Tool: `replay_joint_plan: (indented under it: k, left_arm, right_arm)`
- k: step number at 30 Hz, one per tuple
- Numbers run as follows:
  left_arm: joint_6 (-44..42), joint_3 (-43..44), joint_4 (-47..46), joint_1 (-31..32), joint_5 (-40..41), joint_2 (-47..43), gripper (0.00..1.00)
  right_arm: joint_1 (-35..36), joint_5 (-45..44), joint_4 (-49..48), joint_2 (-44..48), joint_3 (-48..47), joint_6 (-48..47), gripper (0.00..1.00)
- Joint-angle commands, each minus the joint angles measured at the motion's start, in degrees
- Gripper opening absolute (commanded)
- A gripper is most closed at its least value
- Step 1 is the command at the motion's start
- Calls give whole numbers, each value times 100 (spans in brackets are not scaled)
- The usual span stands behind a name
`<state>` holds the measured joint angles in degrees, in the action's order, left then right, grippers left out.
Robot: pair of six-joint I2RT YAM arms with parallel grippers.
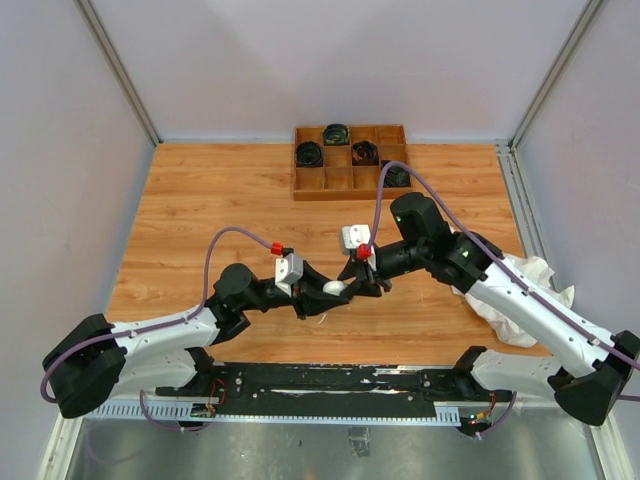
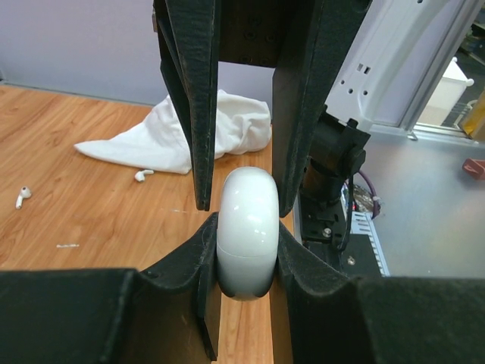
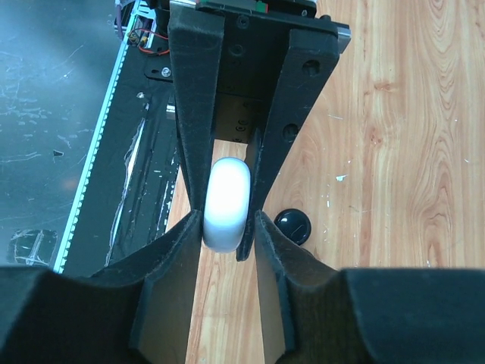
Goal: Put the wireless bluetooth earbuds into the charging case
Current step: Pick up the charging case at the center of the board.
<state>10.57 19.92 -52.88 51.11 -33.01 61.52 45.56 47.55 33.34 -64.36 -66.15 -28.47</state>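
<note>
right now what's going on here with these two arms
The left arm is holding one white charging case up, above the table. The left pincer is clamped on it from one side and the right pincer is closing around it from the other. The case looks shut. Two white earbuds lie loose on the wood near a white cloth, not in the case.

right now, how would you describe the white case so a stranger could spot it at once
On the wooden table, look at the middle, near the front edge. There the left tool grips one case while the right tool closes on it from the opposite side. It is glossy, white and rounded, unlike the black case lying loose nearby.
</note>
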Motion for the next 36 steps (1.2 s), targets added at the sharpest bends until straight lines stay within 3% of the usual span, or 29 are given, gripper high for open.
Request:
replay_joint_plan:
  k: [1, 6, 10, 15, 19, 31, 36]
  left_arm:
    - [106, 112, -360, -31, 79, -5, 0]
    - [170, 20, -535, -31, 174, 0, 2]
    - [195, -113, -698, -31, 301, -11, 12]
    - [268, -347, -961, -38, 538, -118, 34]
    - [390, -474, -1186, -81, 556, -145, 41]
    - [721, -432, -1683, -110, 362, 137, 41]
    - [767, -394, -1713, -110, 278, 297, 29]
  right_arm:
    - [-38, 33, 99, -57, -162, 70, 33]
    - [-36, 46, 178, -128, -225, 78, 20]
    - [-32, -63, 272, -118, -285, 70, 2]
    - [-38, -299, 444, -42, -346, 52, 1]
    - [-46, -324, 597, -74, -452, 67, 1]
    - [-32, -264, 589, -190, -500, 175, 1]
    - [-37, -268, 590, -176, -531, 201, 1]
